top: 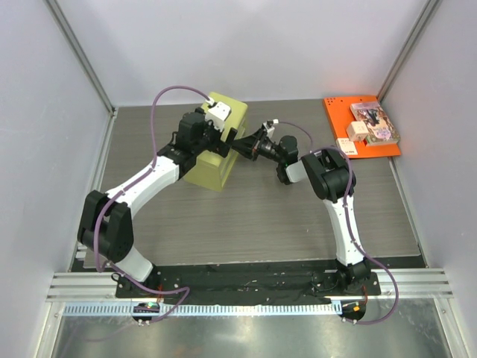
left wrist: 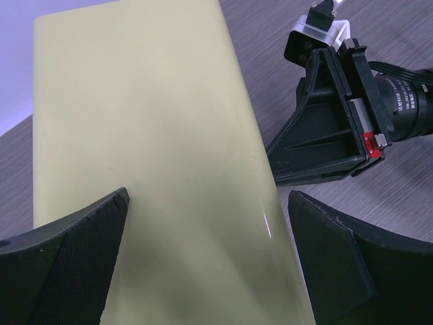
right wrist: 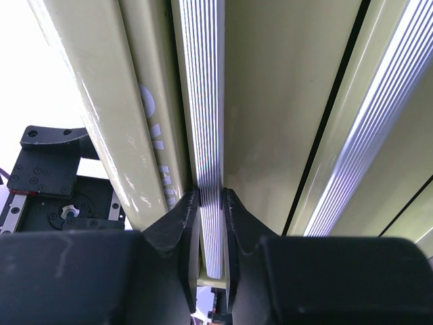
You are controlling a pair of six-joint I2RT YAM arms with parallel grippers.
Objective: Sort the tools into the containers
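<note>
A pale yellow-green container stands upright on the table at the back left. It fills the left wrist view. My left gripper is over it, its jaws spread wide across its smooth side, open. My right gripper reaches in from the right and is shut on the ribbed handle strip of one of the container's drawers, pinched between its fingertips. It also shows in the left wrist view at the container's right edge. No tools show near the container.
An orange board lies at the back right corner with small boxes and a printed packet on it. Grey walls stand on both sides and behind. The arm bases sit at the near edge.
</note>
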